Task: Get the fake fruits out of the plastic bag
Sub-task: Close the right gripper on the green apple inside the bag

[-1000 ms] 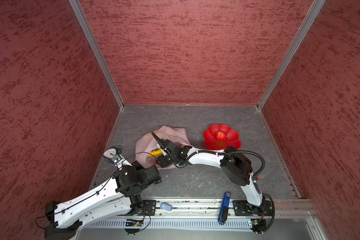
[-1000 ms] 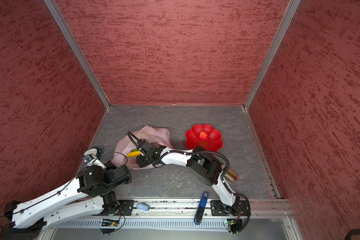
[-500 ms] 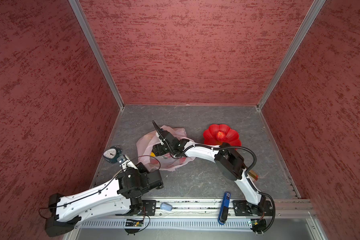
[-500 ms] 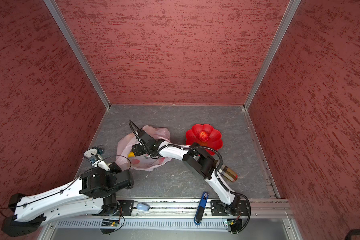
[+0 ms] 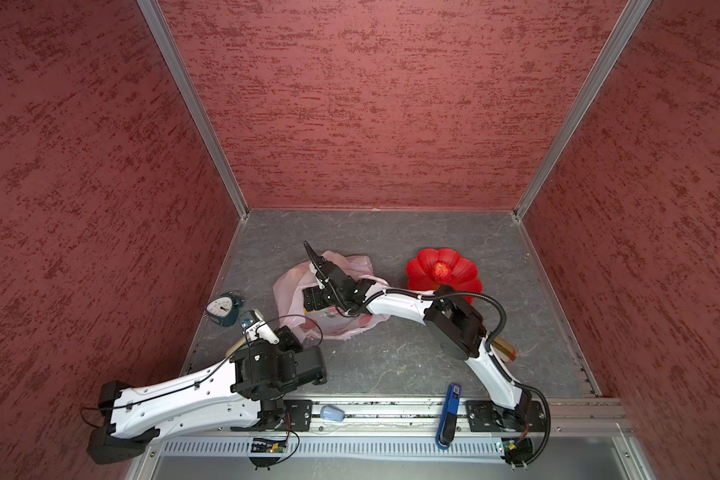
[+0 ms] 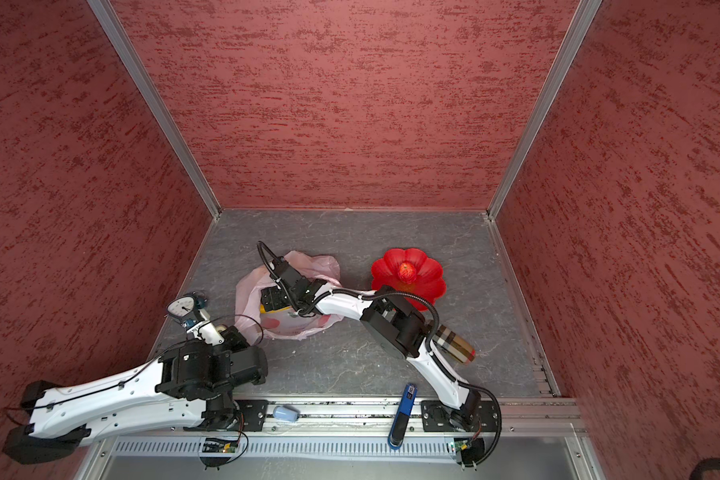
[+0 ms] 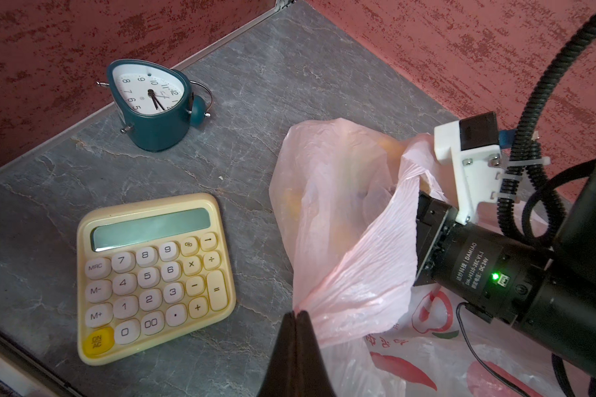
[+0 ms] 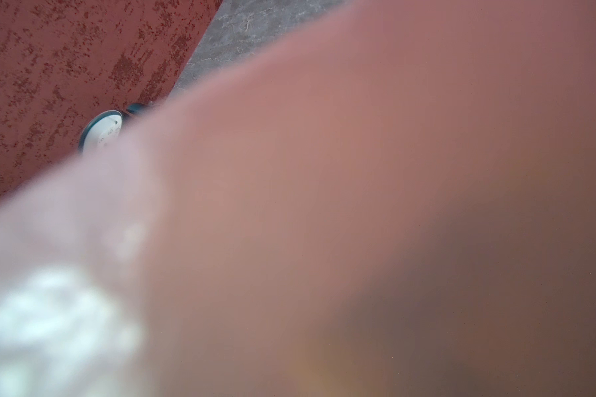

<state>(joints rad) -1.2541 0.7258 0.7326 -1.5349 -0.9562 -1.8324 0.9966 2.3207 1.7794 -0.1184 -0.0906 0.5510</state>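
Observation:
The pale pink plastic bag [image 5: 352,266] [image 6: 319,266] lies mid-table with its mouth pulled open. My left gripper [image 7: 296,314] is shut on a bunched edge of the bag [image 7: 341,213]; in a top view it sits at the bag's near left corner [image 5: 298,334]. My right gripper [image 5: 314,297] [image 6: 272,298] reaches into the bag's mouth, and its fingers are hidden by the film. Bag film [image 8: 324,206] covers the right wrist view. A yellow fruit [image 6: 274,310] shows under the right gripper, and yellow shapes [image 7: 295,206] show through the film. A red fruit [image 5: 442,270] [image 6: 407,272] lies in the red flower dish [image 5: 466,276].
A teal alarm clock [image 5: 222,308] [image 7: 152,103] stands by the left wall. A yellow calculator [image 7: 152,275] lies near the left gripper. A plaid cylinder [image 6: 454,343] lies behind the right arm. A blue tool [image 5: 449,411] and a pale blue cap [image 5: 332,413] rest on the front rail.
The right gripper has gone from the bag's near edge deeper into its mouth. The left arm has shifted slightly to the right, uncovering more of the clock.

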